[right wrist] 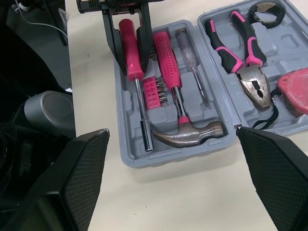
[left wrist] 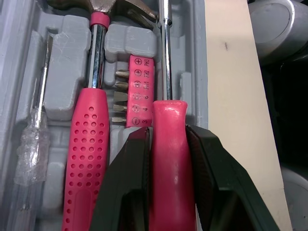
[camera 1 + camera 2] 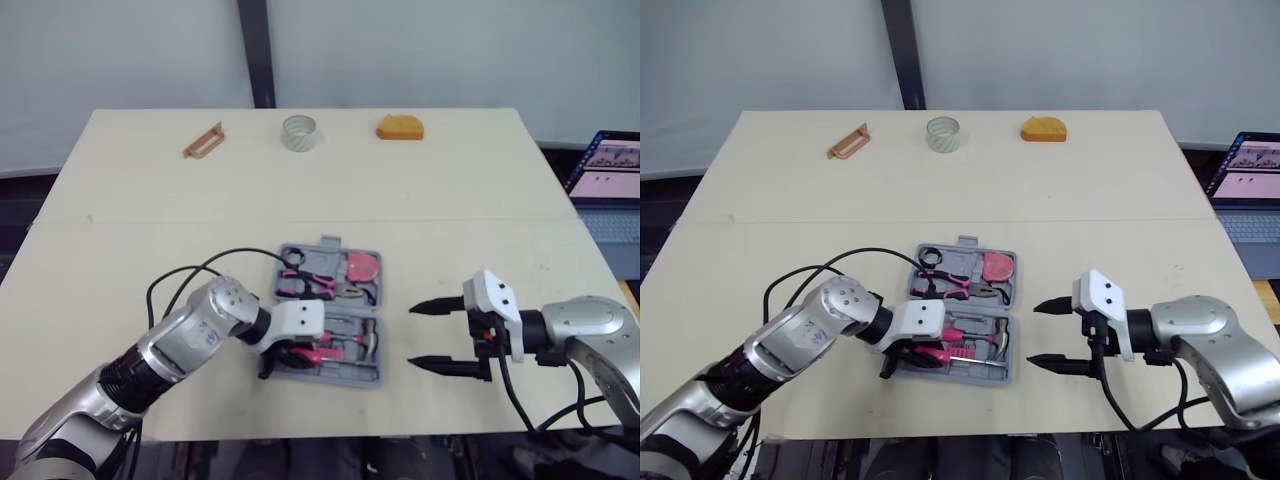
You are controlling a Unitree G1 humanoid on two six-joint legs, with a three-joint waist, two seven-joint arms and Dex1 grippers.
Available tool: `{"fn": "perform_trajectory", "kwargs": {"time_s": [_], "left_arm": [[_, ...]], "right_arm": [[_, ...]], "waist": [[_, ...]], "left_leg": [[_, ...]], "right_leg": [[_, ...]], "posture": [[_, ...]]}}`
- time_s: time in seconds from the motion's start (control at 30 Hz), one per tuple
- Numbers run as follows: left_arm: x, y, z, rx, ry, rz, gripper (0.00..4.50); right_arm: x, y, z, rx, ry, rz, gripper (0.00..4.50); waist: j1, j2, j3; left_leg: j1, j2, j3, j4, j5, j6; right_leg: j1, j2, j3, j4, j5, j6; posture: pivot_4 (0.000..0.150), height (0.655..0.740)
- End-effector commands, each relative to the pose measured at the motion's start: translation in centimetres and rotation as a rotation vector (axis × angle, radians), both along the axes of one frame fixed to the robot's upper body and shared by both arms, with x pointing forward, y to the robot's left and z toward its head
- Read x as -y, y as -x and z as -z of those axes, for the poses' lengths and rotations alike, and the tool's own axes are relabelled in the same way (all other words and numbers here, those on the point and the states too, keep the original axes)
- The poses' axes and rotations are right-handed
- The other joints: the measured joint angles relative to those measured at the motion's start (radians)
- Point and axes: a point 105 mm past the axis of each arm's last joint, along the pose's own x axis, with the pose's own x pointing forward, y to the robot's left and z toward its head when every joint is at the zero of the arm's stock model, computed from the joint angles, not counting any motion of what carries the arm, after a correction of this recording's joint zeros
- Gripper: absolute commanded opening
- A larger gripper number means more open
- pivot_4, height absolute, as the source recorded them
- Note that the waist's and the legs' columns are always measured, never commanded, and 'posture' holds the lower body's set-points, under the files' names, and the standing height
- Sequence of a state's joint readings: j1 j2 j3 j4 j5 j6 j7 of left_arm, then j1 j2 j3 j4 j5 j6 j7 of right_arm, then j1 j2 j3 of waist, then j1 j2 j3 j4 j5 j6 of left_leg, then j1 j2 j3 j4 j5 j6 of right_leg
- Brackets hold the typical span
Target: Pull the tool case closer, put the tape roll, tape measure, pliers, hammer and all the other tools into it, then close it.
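- The tool case (image 3: 320, 250) lies open near me. The pliers (image 1: 240, 53), tape measure (image 3: 362, 267) and hammer (image 1: 185, 132) are already in their slots.
- My left gripper (image 2: 166, 132) is clamped on the pink-handled driver (image 2: 169, 159), right over its slot along the case's near edge. I'd say it's almost seated.
- My right gripper (image 3: 412, 336) is spread wide with nothing in it, just beside the case.
- The tape roll (image 3: 299, 132) sits in its slot in the case.
- So what's left is the driver, then closing the lid.

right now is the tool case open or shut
Open. The tool case lies flat with both halves spread, hammer and pliers showing in their slots; the left gripper grips a pink screwdriver in it.
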State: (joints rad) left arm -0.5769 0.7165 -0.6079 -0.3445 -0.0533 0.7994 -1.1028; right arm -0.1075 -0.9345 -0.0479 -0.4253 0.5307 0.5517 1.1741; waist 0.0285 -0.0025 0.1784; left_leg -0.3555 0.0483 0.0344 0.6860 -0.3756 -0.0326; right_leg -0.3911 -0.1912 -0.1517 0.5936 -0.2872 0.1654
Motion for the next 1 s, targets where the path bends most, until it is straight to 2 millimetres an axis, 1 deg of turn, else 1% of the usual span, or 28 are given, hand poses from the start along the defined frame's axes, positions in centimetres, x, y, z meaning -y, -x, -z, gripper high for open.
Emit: {"fn": "perform_trajectory", "kwargs": {"time_s": [0.03, 0.17, 0.5, 1.0], "left_arm": [[0.2, 0.2, -0.3, 0.037, -0.016, 0.036, 0.66], [0.1, 0.2, 0.0, 0.036, -0.028, 0.038, 0.66], [0.6, 0.5, 0.2, 0.026, -0.018, 0.042, 0.66], [0.9, 0.7, 0.7, 0.009, -0.014, 0.024, 0.66]], "right_arm": [[0.0, 0.2, -0.7, 0.019, 0.006, -0.015, 4.50], [0.1, 0.2, -0.7, 0.017, 0.009, -0.015, 4.50], [0.2, 0.6, -0.6, 0.007, 0.022, -0.025, 4.50], [0.6, 0.3, -0.7, 0.013, 0.031, -0.018, 4.50]], "waist": [[0.000, 0.000, 0.000], [0.000, 0.000, 0.000], [0.001, 0.000, 0.000], [0.001, 0.000, 0.000]], "left_leg": [[0.000, 0.000, 0.000, 0.000, 0.000, 0.000], [0.000, 0.000, 0.000, 0.000, 0.000, 0.000], [0.000, 0.000, 0.000, 0.001, 0.000, 0.000], [0.000, 0.000, 0.000, 0.003, -0.001, 0.001]], "right_leg": [[0.000, 0.000, 0.000, 0.000, 0.000, 0.000], [0.000, 0.000, 0.000, 0.000, 0.000, 0.000], [0.000, 0.000, 0.000, 0.000, 0.000, 0.000], [0.001, 0.000, 0.000, 0.001, 0.000, 0.000]], "posture": [[0.150, 0.7400], [0.150, 0.7400], [0.150, 0.7400], [0.150, 0.7400]]}}
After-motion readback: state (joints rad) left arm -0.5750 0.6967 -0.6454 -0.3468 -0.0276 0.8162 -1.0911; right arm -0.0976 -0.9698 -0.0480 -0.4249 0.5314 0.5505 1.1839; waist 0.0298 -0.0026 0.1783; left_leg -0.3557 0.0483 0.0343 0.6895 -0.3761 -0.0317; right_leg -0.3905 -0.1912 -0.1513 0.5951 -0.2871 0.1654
